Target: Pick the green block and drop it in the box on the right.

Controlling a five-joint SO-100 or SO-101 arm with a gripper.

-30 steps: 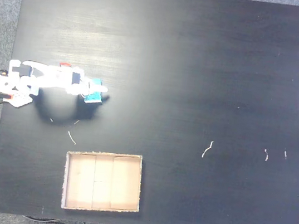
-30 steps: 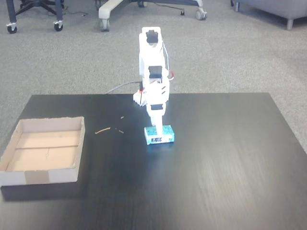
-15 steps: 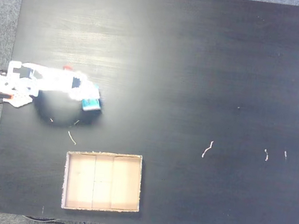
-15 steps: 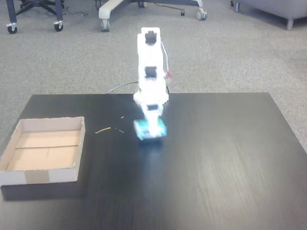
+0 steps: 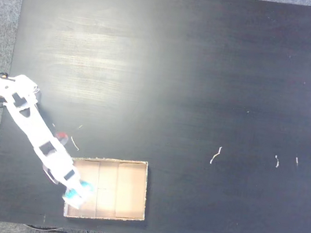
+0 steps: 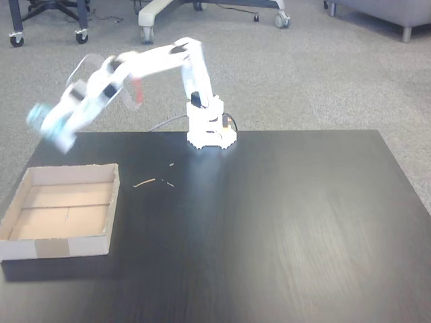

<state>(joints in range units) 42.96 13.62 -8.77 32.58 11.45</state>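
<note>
White arm (image 6: 161, 59): base at the table (image 5: 209, 72) edge, stretched out toward the box (image 5: 115, 188), blurred in both fixed views.

Hand (image 5: 76, 194): over the near-left corner of the box in a fixed view; raised well above the table and box in a fixed view (image 6: 50, 128). Clamped on the green block (image 5: 83, 186).

Green block: a teal smear (image 6: 39, 116) in the hand, in the air, clear of the box floor.

Box: tan cardboard tray (image 6: 60, 210) on the table, interior bare, three creased panels.

Table: dark, with small pale scraps (image 5: 215, 155) scattered on it.
</note>
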